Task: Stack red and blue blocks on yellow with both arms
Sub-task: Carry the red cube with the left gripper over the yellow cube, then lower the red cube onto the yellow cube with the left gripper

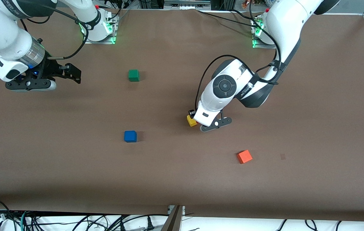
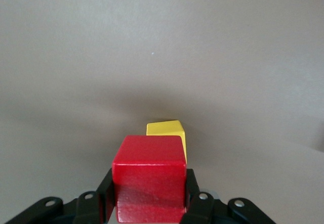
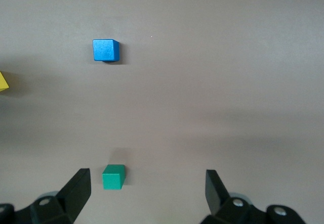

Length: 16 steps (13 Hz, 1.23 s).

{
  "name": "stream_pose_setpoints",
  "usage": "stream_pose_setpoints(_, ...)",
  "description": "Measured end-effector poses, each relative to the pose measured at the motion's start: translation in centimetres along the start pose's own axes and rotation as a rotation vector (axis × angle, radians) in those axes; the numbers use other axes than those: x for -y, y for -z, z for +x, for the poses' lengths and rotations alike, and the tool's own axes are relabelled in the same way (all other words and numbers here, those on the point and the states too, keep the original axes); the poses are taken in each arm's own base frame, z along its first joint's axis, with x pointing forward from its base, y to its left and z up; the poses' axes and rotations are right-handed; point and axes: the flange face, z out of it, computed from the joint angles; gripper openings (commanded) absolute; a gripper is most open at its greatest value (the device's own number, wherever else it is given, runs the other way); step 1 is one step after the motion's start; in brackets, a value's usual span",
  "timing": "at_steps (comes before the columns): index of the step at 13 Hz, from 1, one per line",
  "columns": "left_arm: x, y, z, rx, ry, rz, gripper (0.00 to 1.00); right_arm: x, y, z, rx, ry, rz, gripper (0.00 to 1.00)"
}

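Risk first: left gripper [image 2: 149, 204] pinches the small matte deep-red cube [image 2: 149, 176] between both black fingers and hangs well above the small matte bright-yellow cube [image 2: 167, 133], which sits on the brown table [image 1: 182, 179] about mid-table, toward the left arm's end. In the left wrist view the yellow cube peeks out from under the red one, offset to one side, so the two do not look squared up. Red is not touching yellow but well above it; in the front view the wrist hides most of both.

What can go wrong:
- Release with that offset and red lands half on, tips, and rolls off. Cause: poor overlap of the faces.
- Pressing down off-centre shoves yellow sideways across the paper, so the stack base moves.
- Fingers drag red on opening if one pad sticks; the cube is light and will follow.

Right gripper [image 3: 147, 193] waits with fingers spread wide, holding nothing, hovering over the table at the right arm's end, near the small matte green cube [image 1: 133, 75]. The small matte medium-blue cube [image 1: 130, 136] lies loose, nearer the front camera than the green one, well apart from yellow. Later risk: the right arm reaching in with blue while the left arm is over the stack. The small matte orange cube [image 1: 244, 157] sits nearer the camera than yellow, out of the way.
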Motion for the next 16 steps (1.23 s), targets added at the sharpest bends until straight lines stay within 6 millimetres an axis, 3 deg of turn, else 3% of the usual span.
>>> stream_pose_setpoints(4,-0.8,-2.9,-1.4,0.006,0.059,0.041,0.33,0.0,0.4,0.1,-0.013,0.000,0.002,1.00)
stream_pose_setpoints(11,-2.3,-4.0,-1.8,0.013,0.082,0.031,0.34,-0.1,0.8,0.3,-0.029,-0.002,0.004,1.00)
stream_pose_setpoints(16,-2.6,-5.8,-2.2,0.026,0.077,0.048,0.34,0.2,1.5,1.0,-0.049,-0.001,0.006,1.00)
